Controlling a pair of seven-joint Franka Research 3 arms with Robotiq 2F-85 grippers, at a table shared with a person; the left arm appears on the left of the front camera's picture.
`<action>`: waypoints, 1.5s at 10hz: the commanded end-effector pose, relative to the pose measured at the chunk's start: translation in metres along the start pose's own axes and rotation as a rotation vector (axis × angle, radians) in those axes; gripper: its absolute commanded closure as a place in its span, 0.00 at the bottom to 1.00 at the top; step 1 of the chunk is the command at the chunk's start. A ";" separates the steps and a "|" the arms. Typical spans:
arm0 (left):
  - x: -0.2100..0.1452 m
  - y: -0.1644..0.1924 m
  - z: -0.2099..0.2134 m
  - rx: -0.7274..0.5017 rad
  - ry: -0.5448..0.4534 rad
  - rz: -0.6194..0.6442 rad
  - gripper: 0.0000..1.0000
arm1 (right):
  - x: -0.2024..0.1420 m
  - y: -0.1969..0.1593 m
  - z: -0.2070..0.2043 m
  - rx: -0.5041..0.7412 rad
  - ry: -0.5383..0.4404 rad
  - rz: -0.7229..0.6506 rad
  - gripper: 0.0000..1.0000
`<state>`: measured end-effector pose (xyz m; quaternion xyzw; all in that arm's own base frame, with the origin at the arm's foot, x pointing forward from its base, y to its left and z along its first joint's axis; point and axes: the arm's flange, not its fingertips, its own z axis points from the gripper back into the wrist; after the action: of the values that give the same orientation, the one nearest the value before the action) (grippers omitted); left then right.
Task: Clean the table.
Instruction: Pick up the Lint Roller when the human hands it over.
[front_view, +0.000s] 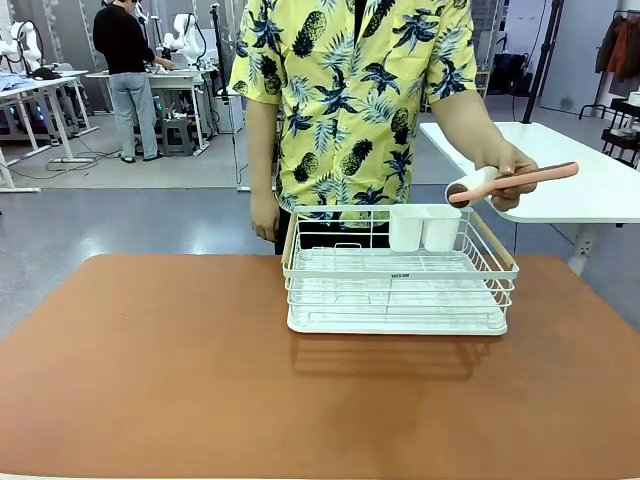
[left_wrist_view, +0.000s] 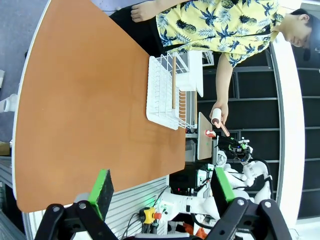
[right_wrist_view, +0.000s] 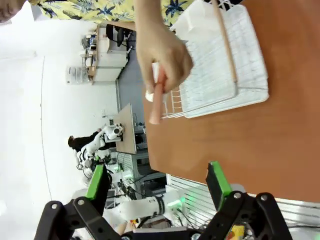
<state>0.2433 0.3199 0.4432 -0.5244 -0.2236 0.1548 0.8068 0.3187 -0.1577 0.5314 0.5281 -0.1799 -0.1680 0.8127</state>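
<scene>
Table (front_view: 150, 370), reddish-brown leather-like top w/ rounded corners, fills lower half of front view, edge to edge. White wire rack (front_view: 398, 300) stands on it, centre-right of frame, toward far edge; wooden rails run along its two short sides. Two white tubs (front_view: 424, 227) sit side by side at rack's back rim, touching each other. Small dark label (front_view: 400, 274) on rack's front wire: print too small to read. Person (front_view: 350, 90) in yellow pineapple-print shirt stands just behind rack, top centre. One hand (front_view: 508, 165), right of frame above rack's right corner, holds a roller (front_view: 545, 176): pink handle points to right edge, white roll w/ dark end points toward frame centre, up off table, not touching rack. Other hand (front_view: 264, 215) hangs at person's side, just left of rack. White-topped table (front_view: 600, 190) behind, at right edge. Left end effector (left_wrist_view: 162, 192), bottom of left wrist view: jaws wide apart, green pads facing, nothing btwn them, clear of table. Right end effector (right_wrist_view: 156, 184), bottom of right wrist view: likewise fully spread, empty, clear of table.
</scene>
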 end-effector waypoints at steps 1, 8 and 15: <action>0.001 0.001 0.004 -0.023 -0.005 -0.024 0.00 | -0.037 0.026 -0.050 -0.059 -0.079 -0.033 0.00; 0.001 0.001 0.004 -0.023 -0.005 -0.024 0.00 | -0.057 0.019 -0.159 -0.159 -0.058 -0.088 0.00; 0.001 0.001 0.004 -0.023 -0.005 -0.024 0.00 | -0.036 0.007 -0.189 -0.131 -0.135 -0.117 0.00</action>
<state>0.2433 0.3199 0.4431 -0.5244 -0.2233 0.1548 0.8069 0.3807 0.0074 0.4687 0.4620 -0.1782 -0.2599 0.8290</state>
